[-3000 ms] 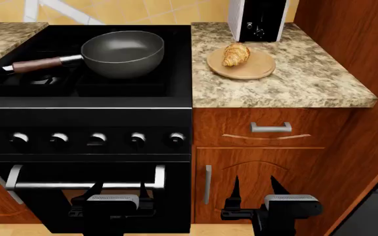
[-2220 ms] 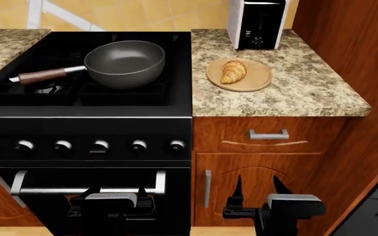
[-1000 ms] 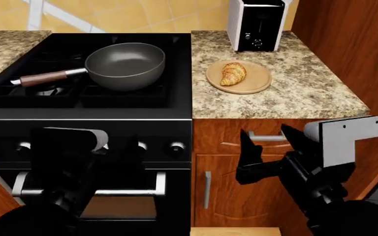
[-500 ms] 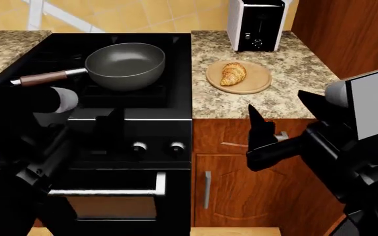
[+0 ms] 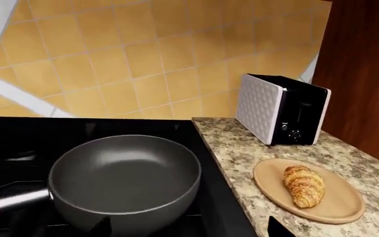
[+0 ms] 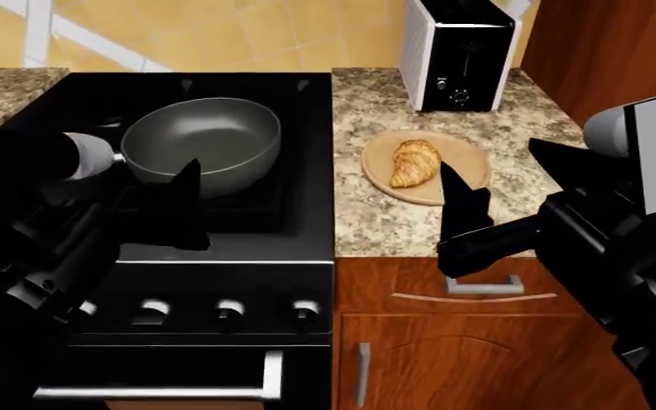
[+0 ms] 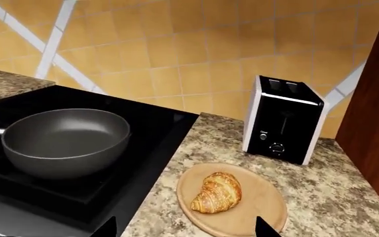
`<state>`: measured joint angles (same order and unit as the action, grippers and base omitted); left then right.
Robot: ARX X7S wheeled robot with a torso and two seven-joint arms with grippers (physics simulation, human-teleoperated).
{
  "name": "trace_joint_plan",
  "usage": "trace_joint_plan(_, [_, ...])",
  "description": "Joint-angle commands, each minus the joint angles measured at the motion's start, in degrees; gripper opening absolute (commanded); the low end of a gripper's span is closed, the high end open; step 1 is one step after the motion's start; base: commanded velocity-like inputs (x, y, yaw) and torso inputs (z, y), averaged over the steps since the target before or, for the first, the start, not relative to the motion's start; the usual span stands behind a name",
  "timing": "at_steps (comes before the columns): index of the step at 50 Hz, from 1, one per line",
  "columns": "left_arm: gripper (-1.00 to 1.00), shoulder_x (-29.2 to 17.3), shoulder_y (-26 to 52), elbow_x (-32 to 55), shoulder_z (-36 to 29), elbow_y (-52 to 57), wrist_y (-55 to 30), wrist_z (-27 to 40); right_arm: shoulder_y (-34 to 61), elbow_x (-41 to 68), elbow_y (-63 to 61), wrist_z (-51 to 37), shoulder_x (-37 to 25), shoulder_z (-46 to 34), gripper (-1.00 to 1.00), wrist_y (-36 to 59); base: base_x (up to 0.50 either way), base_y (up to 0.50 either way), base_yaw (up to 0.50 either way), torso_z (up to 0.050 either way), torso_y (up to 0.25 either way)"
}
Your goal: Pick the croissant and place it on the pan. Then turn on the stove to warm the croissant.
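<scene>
The croissant point(image 6: 415, 162) lies on a round wooden board point(image 6: 471, 167) on the granite counter to the right of the stove point(image 6: 305, 102). It also shows in the left wrist view point(image 5: 303, 185) and the right wrist view point(image 7: 217, 192). The dark-grey pan point(image 6: 199, 145) stands empty on the stove's grates, handle to the left. My left gripper point(image 6: 146, 201) is open and empty, just in front of the pan point(image 5: 125, 180). My right gripper point(image 6: 497, 175) is open and empty, at the counter's front edge, close in front of the board and croissant.
A black-and-white toaster point(image 6: 461, 53) stands at the back of the counter behind the board. The stove's knobs point(image 6: 225, 309) run along its front below the grates. A tall wooden cabinet side point(image 6: 601, 51) bounds the counter on the right. A tiled wall is behind.
Both arms have risen from low in front of the oven door and the cupboard door to counter height, grippers now pointing at the pan and the board. The head view has shifted. Croissant and pan have not moved.
</scene>
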<state>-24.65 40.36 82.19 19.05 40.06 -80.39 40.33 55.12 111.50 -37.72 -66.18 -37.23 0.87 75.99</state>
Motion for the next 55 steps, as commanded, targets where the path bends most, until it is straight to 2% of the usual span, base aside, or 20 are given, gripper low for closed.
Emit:
trace_joint_plan(1, [1.00, -0.7, 0.3, 0.3, -0.5, -0.1, 1.2, 0.6, 0.9, 0.7, 0.3, -0.6, -0.9, -1.0, 1.00, -0.8, 0.49, 0.00, 0.00, 0.000, 0.000])
trace_joint_plan(14, [1.00, -1.2, -0.6, -0.5, -1.3, -0.1, 2.5, 0.0, 1.9, 1.5, 0.7, -1.2, -1.6, -3.1, 1.00, -1.3, 0.49, 0.00, 0.00, 0.000, 0.000])
trace_joint_plan(25, [1.00, -1.9, -0.8, 2.3, -0.9, 0.4, 3.0, 1.8, 2.3, 3.0, -0.3, -2.5, -2.7, -4.4, 1.00, -2.2, 0.49, 0.00, 0.00, 0.000, 0.001])
trace_joint_plan(28, [1.00, -2.2, -0.8, 3.1, -0.9, 0.4, 3.1, 2.4, 2.2, 3.3, -0.5, -2.7, -2.9, -4.6, 1.00, -2.5, 0.00, 0.00, 0.00, 0.000, 0.004])
trace_joint_plan(34, [1.00, -2.2, -0.6, 3.2, -1.5, 0.2, 3.5, 2.4, 6.4, 10.2, 2.8, -9.9, -5.4, -13.0, 1.00, -4.8, 0.00, 0.00, 0.00, 0.000, 0.000])
trace_joint_plan(42, [1.00, -2.0, -1.0, 0.5, -2.8, -0.2, 4.6, -0.9, 13.4, 19.8, 7.4, -18.2, -6.6, -22.2, 1.00, -10.5, 0.00, 0.00, 0.00, 0.000, 0.000])
trace_joint_plan(46, [1.00, -1.9, -1.2, -0.8, -3.0, -0.4, 5.4, -2.2, 16.8, 24.7, 11.0, -22.2, -6.1, -25.7, 1.00, -17.0, 0.00, 0.00, 0.00, 0.000, 0.000])
trace_joint_plan(55, [1.00, -3.1, -2.3, -3.0, -4.0, -0.5, 6.1, -5.0, 19.3, 22.5, 13.0, -22.8, -7.7, -32.1, 1.00, -22.8, 0.00, 0.00, 0.00, 0.000, 0.000])
